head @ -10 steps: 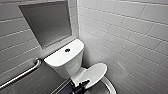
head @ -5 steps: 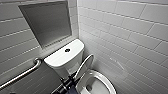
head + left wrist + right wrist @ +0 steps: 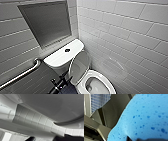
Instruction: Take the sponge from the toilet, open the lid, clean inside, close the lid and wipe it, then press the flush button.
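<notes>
Blue sponge [image 3: 144, 119] sits clamped in the right pincer [image 3: 140, 139], and the lid [image 3: 79, 65] stands near upright over the toilet [image 3: 106, 77]; I'd lean it fully against the tank [image 3: 63, 53] before wiping inside.

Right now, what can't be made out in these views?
Head view: the front of the toilet bowl, cut off by the bottom edge.
Head view: whatever lies behind the raised lid.
Right wrist view: whatever lies behind the sponge, which sits close to the camera; its ends are cut off.
Left wrist view: a curved glossy surface, too close to name.
</notes>
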`<state>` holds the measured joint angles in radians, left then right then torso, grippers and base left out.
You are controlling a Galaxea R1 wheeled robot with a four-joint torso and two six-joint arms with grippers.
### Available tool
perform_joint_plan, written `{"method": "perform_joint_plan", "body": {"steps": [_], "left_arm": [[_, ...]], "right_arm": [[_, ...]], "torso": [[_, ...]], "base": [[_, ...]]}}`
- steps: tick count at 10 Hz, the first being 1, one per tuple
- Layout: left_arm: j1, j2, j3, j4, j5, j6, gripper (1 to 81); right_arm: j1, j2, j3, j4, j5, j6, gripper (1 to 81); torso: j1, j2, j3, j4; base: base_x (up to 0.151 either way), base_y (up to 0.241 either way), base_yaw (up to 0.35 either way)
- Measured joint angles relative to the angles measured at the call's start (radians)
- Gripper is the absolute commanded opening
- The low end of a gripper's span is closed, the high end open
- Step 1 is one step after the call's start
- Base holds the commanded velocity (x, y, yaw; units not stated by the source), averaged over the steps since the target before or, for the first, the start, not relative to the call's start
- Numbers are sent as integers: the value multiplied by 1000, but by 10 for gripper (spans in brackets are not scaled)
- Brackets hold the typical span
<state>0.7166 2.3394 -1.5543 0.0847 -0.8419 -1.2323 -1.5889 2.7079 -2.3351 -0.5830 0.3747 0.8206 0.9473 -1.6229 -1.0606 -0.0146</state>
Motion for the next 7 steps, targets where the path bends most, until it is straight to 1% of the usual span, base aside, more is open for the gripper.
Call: {"method": "perform_joint_plan", "body": {"steps": [1,2,3,4,5,6,7], "left_arm": [[42,-65,-37,19,-26,51,811],[66,-117,-75,-6,-55,50,811],[70,-116,-84,-7,-93,46,811],[72,-86,-83,5,-97,23,811],[76,-79,-84,43,-78,9,811],[76,-85,-100,118,-26,0,811],[77,-87,-113,240,67,-17,811]], "right_arm": [[-1,-1,0,0,3,0,10],[-1,0,0,0,8,0,10],[-1,-1,0,0,11,0,10],[-1,0,0,0,10,0,10],[-1,0,0,0,11,0,10],[-1,0,0,0,11,0,10],[-1,-1,0,0,11,0,10]], "torso": [[0,0,0,0],[0,0,0,0],[0,0,0,0],[0,0,0,0],[0,0,0,0],[0,0,0,0],[0,0,0,0]], "base": [[0,0,0],[0,0,0],[0,0,0],[0,0,0],[0,0,0],[0,0,0],[0,0,0]]}}
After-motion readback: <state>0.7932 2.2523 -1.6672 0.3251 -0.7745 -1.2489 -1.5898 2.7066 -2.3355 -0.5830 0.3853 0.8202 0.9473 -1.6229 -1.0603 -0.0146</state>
